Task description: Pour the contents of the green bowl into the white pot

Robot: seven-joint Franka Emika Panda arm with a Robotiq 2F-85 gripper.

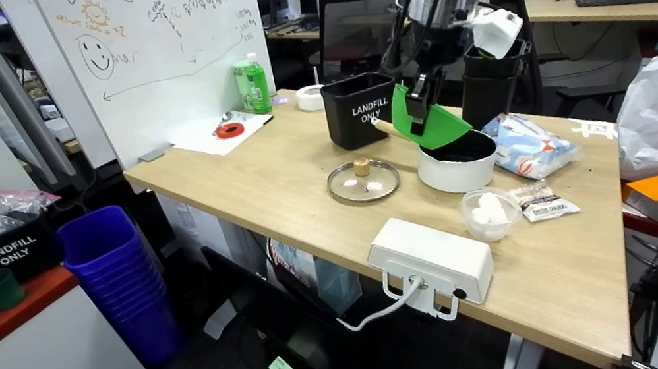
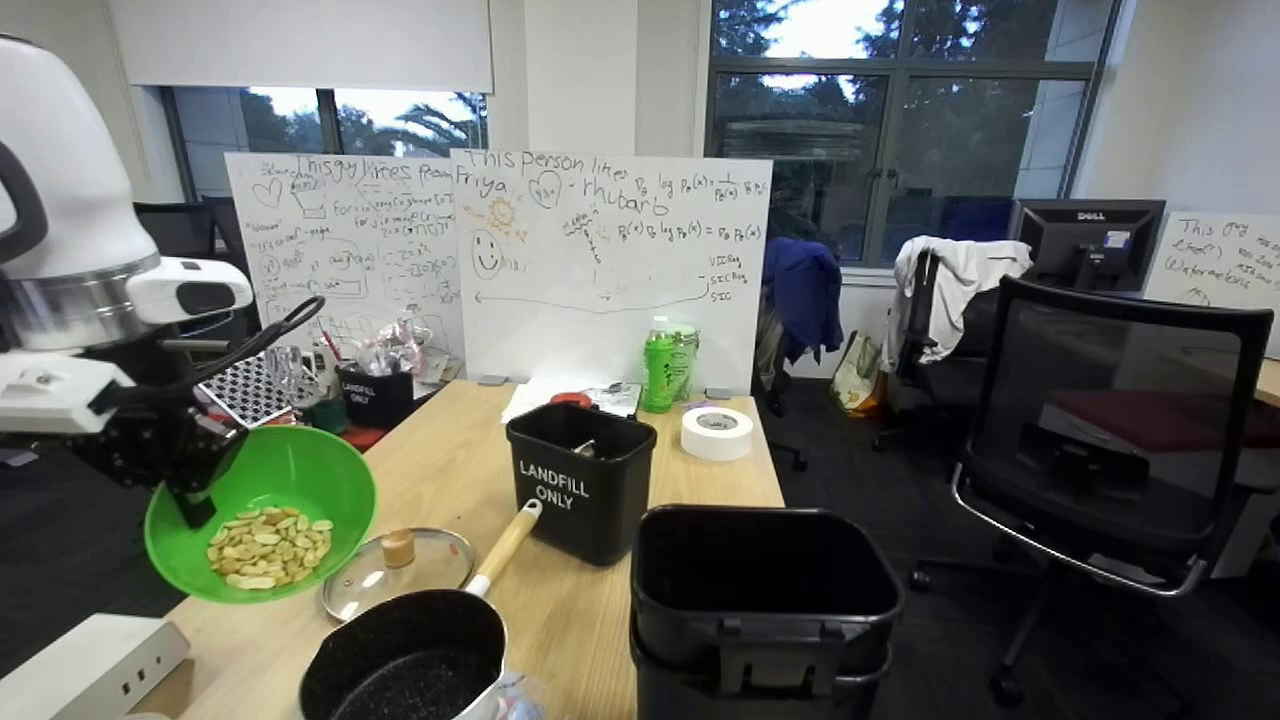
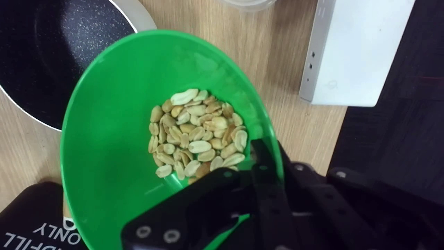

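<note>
The green bowl [image 1: 449, 125] is held tilted above the table, and it shows in all views. Several peanuts [image 3: 197, 135] lie inside it, gathered at the side by the fingers; they also show in an exterior view [image 2: 270, 545]. My gripper [image 3: 270, 149] is shut on the bowl's rim, with one finger inside and one outside. The gripper also shows in both exterior views [image 1: 418, 119] [image 2: 200, 505]. The white pot [image 1: 457, 173] stands on the table beside and below the bowl. Its dark interior [image 2: 420, 665] shows no peanuts in the visible part. The bowl covers part of the pot in the wrist view [image 3: 45, 52].
A glass lid [image 1: 346, 189] lies by the pot. The pot's wooden handle [image 2: 510, 545] points toward a black bin [image 2: 580, 500]. A white power strip [image 1: 431, 254] sits on the table edge. A clear cup [image 1: 494, 230] and a blue bag [image 1: 530, 147] stand near the pot.
</note>
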